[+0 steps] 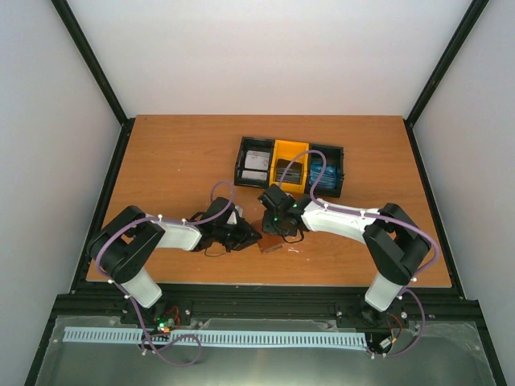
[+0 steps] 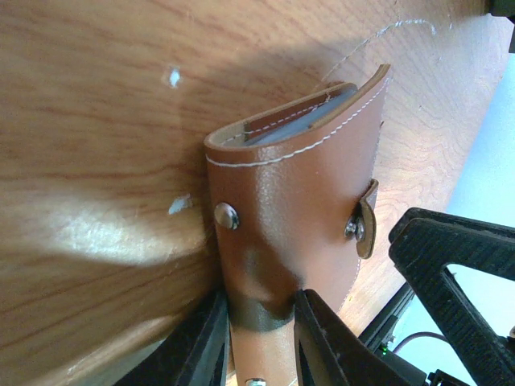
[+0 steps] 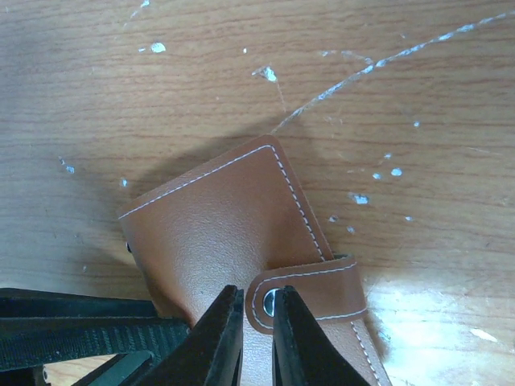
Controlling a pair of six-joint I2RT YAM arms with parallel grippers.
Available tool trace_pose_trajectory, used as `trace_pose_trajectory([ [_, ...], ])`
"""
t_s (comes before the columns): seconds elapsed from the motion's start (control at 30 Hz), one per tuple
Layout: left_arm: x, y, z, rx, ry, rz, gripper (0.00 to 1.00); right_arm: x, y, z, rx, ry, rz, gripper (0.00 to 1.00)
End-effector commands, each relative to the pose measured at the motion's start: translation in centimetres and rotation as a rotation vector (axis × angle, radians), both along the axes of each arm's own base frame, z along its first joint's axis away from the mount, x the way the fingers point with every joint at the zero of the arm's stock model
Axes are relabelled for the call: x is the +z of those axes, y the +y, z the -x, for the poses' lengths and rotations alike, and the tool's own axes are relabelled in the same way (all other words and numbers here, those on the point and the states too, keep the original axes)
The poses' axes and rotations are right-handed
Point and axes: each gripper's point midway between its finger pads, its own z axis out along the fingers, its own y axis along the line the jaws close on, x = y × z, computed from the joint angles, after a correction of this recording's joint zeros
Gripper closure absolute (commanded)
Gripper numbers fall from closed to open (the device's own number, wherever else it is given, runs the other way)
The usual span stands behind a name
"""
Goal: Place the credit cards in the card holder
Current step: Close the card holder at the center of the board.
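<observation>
The brown card holder (image 1: pixel 272 244) lies folded on the table between both grippers. In the left wrist view the card holder (image 2: pixel 298 185) shows its pale inner pocket at the far edge, and my left gripper (image 2: pixel 259 310) is shut on its near end. In the right wrist view my right gripper (image 3: pixel 257 301) is nearly closed on the snap strap (image 3: pixel 318 289) of the card holder (image 3: pixel 225 225). The credit cards sit in the tray: a whitish one (image 1: pixel 256 165), a dark one (image 1: pixel 290 173) and blue ones (image 1: pixel 324 173). In the top view, my left gripper (image 1: pixel 241 235) and right gripper (image 1: pixel 280 229) meet at the holder.
The black-and-yellow three-compartment tray (image 1: pixel 291 144) stands at the back centre of the wooden table (image 1: pixel 177 161). Black frame rails run along the table's sides and near edge. The right arm reaches in below the tray.
</observation>
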Motion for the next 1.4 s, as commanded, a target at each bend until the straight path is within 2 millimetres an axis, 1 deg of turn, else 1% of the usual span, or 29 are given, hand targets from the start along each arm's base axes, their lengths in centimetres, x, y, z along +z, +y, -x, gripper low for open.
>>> trace_pose_trajectory([
  [0.0, -7.8, 6.5, 5.2, 0.041, 0.22, -0.34, 0.75, -0.9, 0.2, 0.0, -0.003, 0.018, -0.001, 0.88],
  [0.3, -7.9, 6.5, 5.2, 0.039, 0.223, -0.342, 0.75, -1.0, -0.3, -0.4, 0.001, 0.002, 0.035, 0.88],
  [0.43, -7.9, 6.4, 5.2, 0.037, 0.223, -0.343, 0.75, -1.4, -0.2, -0.2, 0.004, 0.015, 0.035, 0.89],
  [0.8, -8.0, 6.4, 5.1, 0.034, 0.225, -0.344, 0.75, -2.5, 0.0, 0.5, 0.016, 0.065, 0.034, 0.94],
  [1.03, -8.0, 6.3, 5.1, 0.031, 0.224, -0.343, 0.75, -3.2, 0.1, 1.2, 0.029, 0.101, 0.031, 0.94],
  [1.17, -8.0, 6.3, 5.1, 0.03, 0.224, -0.345, 0.76, -3.0, 0.3, 1.4, 0.03, 0.111, 0.014, 0.94],
  [1.37, -8.0, 6.2, 5.0, 0.031, 0.222, -0.345, 0.76, -1.7, 0.7, 0.9, 0.034, 0.077, -0.01, 0.94],
])
